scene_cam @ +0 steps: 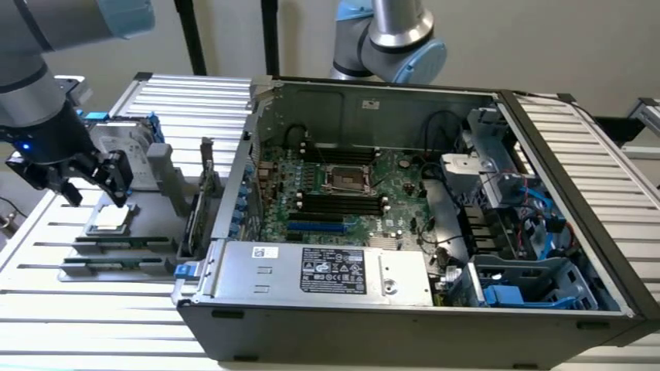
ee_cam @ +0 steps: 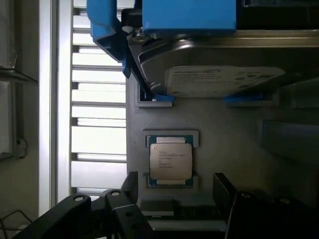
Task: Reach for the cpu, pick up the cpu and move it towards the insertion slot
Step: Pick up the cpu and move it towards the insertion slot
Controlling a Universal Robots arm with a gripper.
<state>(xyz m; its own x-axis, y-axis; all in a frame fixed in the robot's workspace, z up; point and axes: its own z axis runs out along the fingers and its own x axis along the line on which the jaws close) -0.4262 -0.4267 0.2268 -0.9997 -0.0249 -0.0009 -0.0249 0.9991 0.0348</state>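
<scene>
Gripper [scene_cam: 99, 197] poised open over cpu [ee_cam: 170, 160]

The arm's fingers stand spread wide above the chip and hold nothing. They appear lined up so that the jaws can close on its opposite edges. The cpu lies flat in a square recess of the grey tray [ee_cam: 239, 149], outside the computer case [scene_cam: 413, 325] and near the blue-bracketed hard drive [ee_cam: 219, 82]. The insertion slot [scene_cam: 348, 179] sits well apart on the motherboard [scene_cam: 403, 174]. Printing on the chip and on the drive's white label is too small to read.
</scene>
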